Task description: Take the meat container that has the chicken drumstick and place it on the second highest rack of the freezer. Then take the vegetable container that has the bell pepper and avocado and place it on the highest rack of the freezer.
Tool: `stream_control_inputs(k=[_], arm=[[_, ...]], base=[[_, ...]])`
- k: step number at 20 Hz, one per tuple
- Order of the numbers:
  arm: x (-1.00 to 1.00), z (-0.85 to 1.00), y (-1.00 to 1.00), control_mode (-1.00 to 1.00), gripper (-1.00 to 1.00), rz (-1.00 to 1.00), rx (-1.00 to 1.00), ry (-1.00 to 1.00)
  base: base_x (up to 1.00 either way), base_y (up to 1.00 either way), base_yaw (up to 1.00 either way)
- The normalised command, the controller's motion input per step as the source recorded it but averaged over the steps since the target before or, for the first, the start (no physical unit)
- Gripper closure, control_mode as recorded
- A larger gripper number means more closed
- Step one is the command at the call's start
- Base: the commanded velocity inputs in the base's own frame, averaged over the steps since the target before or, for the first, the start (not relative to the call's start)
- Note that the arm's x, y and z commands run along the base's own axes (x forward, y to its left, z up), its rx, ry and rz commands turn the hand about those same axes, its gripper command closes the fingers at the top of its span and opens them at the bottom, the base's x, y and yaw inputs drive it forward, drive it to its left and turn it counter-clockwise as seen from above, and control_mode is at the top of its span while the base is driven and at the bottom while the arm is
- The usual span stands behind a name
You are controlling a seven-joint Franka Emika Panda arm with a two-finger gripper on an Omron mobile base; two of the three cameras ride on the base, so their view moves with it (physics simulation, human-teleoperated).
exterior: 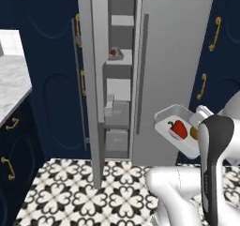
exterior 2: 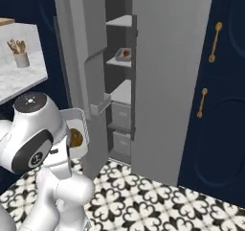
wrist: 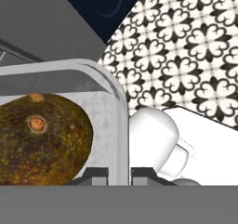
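Observation:
My gripper [wrist: 119, 176] is shut on the rim of the vegetable container [wrist: 118, 107], a white tray held in the air right of the open freezer [exterior: 123, 79]. In the tray [exterior: 165, 115] lie the red bell pepper [exterior: 178, 128] and the olive-brown avocado [exterior: 193, 132], which looms large in the hand view [wrist: 42, 139]. The tray rim [exterior 2: 83, 129] and avocado [exterior 2: 75, 138] peek out behind my arm. The meat container [exterior: 116, 57] with the chicken drumstick [exterior: 113, 52] rests on the second highest rack [exterior: 123, 60]. The highest rack [exterior: 122, 21] above it is bare.
The freezer's door [exterior: 91, 103] stands open to the left, with a door bin [exterior: 108, 109]. Grey drawers [exterior: 117, 140] sit below the shelves. A marble counter [exterior: 11, 84] is at the left; navy cabinets with gold handles [exterior: 214, 33] are at the right. The floor [exterior: 93, 192] is patterned tile.

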Motion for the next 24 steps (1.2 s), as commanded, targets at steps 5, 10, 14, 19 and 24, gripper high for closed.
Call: stream_control_inputs(k=[5, 10, 14, 19, 24], arm=[[0.00, 0.00, 0.00, 1.00, 1.00, 0.00, 0.00, 0.00], [0.00, 0.00, 0.00, 1.00, 1.00, 0.00, 0.00, 0.00], [0.00, 0.00, 0.00, 1.00, 1.00, 0.00, 0.00, 0.00], [0.00, 0.00, 0.00, 1.00, 1.00, 0.00, 0.00, 0.00], [0.00, 0.00, 0.00, 1.00, 1.00, 0.00, 0.00, 0.00]], base=[[1.00, -0.14, -0.14], [1.00, -0.10, -0.04], [0.82, -0.02, 0.01], [0.60, 0.00, 0.18], [0.27, 0.00, 0.27]])
